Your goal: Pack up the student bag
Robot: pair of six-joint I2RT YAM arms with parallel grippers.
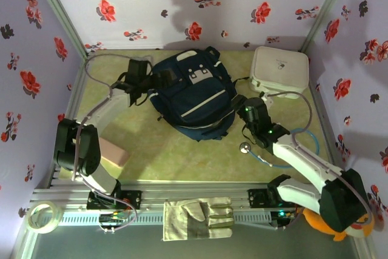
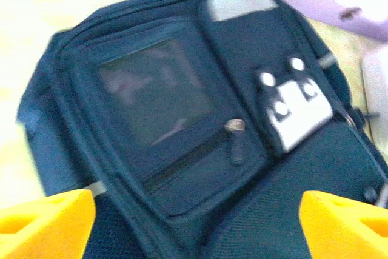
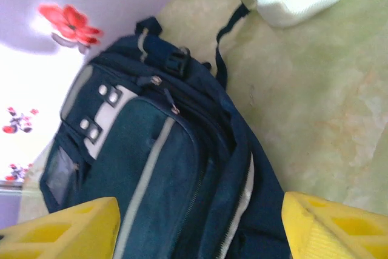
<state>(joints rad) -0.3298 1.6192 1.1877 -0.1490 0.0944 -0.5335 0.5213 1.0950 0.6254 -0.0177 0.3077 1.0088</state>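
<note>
Left pincer (image 2: 194, 225): is hanging released, its two yellow fingers (image 2: 45, 222) standing wide apart over the bag's window pocket, grasping nothing.
Right pincer (image 3: 200, 228): is hanging released too, its two fingers spread over the bag's striped front, with nothing between them.
Student bag (image 1: 194, 98): one, lying front-up on the green table (image 1: 170, 156) between the two pincers; what it is carrying inside cannot be told.
White case (image 1: 279, 71): one, sitting shut in the back right corner, near the bag's strap, its contents hidden.
Stethoscope (image 1: 245, 147): one, blue-tubed, lying beside the right arm.
Pink block (image 1: 115, 153): one, resting by the left arm.
Work glove (image 1: 197, 219): one, lying across the near rail.
Tape roll (image 1: 43, 216): one, sitting at the near left corner.
</note>
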